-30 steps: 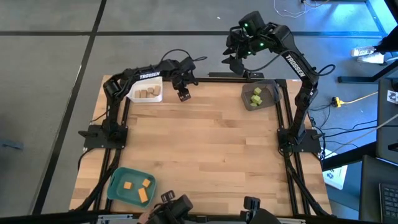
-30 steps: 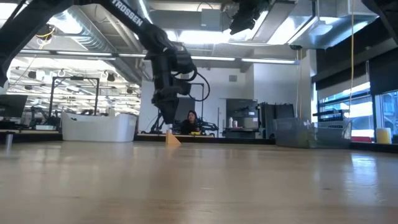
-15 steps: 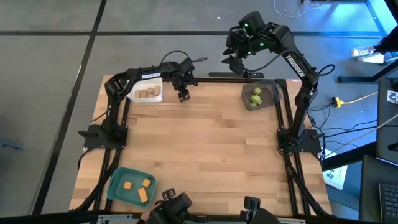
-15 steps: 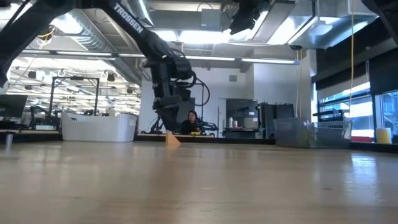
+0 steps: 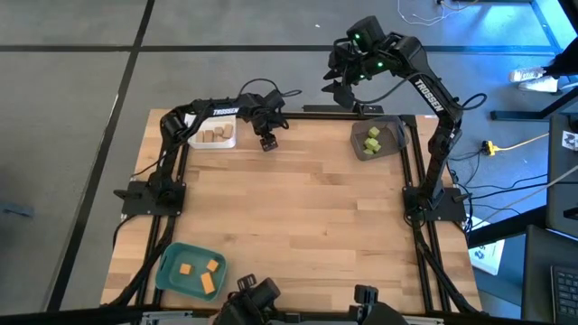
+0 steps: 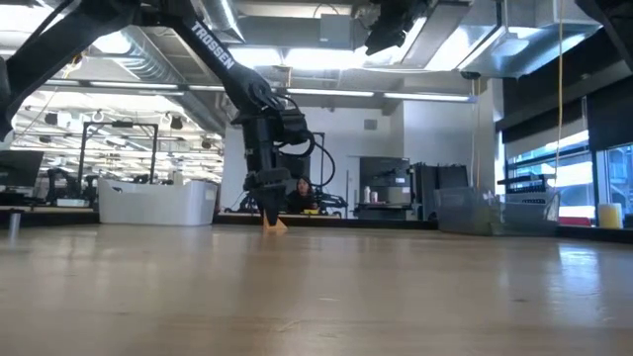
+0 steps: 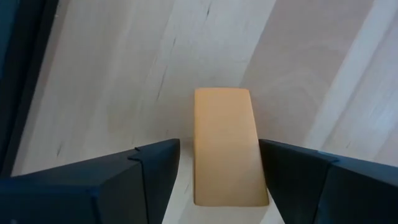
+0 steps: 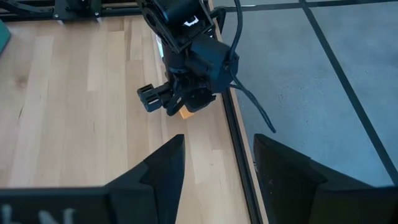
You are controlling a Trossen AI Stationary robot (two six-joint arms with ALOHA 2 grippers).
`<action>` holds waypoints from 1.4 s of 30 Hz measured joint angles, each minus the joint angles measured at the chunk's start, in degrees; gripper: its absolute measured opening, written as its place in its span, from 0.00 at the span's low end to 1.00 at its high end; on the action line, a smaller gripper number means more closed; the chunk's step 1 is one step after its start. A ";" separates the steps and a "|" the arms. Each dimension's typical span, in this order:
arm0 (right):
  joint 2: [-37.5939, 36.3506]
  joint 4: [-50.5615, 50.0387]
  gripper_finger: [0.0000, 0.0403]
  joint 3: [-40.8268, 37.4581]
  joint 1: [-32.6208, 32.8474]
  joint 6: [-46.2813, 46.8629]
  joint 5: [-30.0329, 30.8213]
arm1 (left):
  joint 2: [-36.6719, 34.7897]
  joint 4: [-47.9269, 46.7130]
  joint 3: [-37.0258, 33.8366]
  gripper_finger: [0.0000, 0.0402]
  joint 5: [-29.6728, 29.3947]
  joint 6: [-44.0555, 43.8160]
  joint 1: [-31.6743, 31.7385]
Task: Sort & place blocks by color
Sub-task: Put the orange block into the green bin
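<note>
Now the left hand point(image 7: 217, 180) straddles, fingers released, an orange block point(image 7: 227, 146) whose long axis runs between them

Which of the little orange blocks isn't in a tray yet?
The orange block lying on the bare wood between the left gripper's open fingers, near the white tray. The other orange blocks lie in the teal tray.

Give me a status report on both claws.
Left claw open, straddling small orange wooden block on table's far edge. Right claw open, raised, empty. Nothing in the way.
</note>
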 joint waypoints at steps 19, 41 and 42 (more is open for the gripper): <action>0.02 0.00 0.47 0.00 0.00 0.00 -0.02 | -0.32 -1.15 0.04 0.28 -4.20 6.27 -1.05; 0.02 -3.63 0.47 -0.02 0.15 -7.81 -19.56 | -28.37 -29.90 0.04 0.28 0.78 -11.70 -6.93; 0.02 -4.83 0.47 -0.01 0.17 -9.23 -21.60 | -29.88 -32.42 0.04 0.28 1.17 -12.88 -7.80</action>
